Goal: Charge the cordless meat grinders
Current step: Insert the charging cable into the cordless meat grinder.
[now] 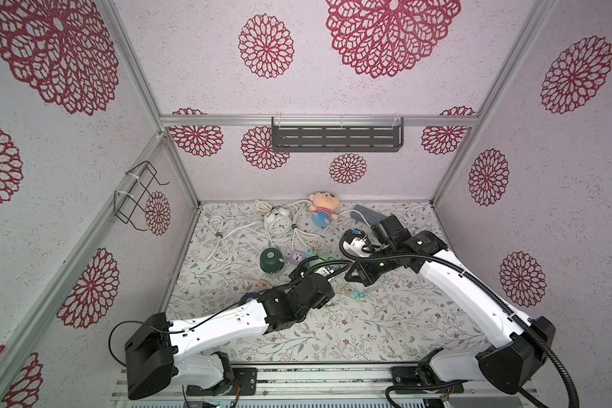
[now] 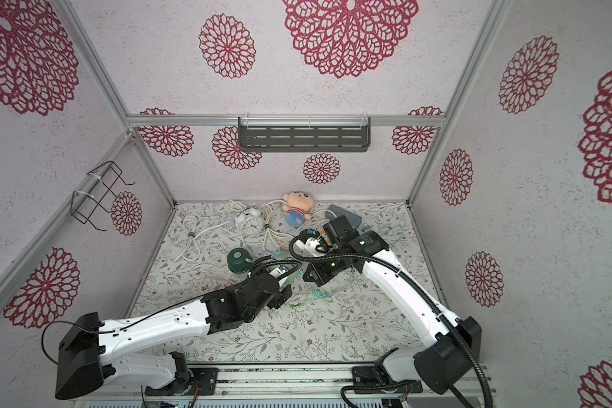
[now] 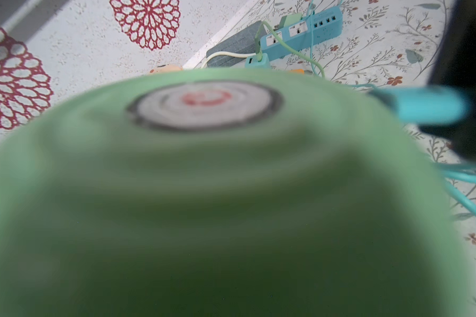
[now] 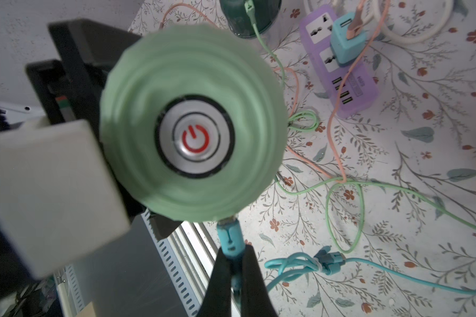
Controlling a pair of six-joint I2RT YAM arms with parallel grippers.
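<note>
The left fingers (image 4: pixel 164 226) stand wide apart and clamp the sides of the light green domed meat grinder with silver top button (image 4: pixel 193 123), located near the middle of the floral-patterned worktop (image 1: pixel 368 328). The right fingers (image 4: pixel 224 263) are closed on a teal cable plug (image 4: pixel 229 237), whose tip meets the grinder's side wall. The dark green domed grinder (image 1: pixel 271 259) stands just beside a purple power strip (image 1: pixel 296 257).

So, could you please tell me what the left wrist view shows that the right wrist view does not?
Only the left wrist view shows the blue power strip. Only the right wrist view shows the purple power strip and the dark green grinder. Both show the light green grinder and the teal plug at its side, pinched by the right gripper.
</note>
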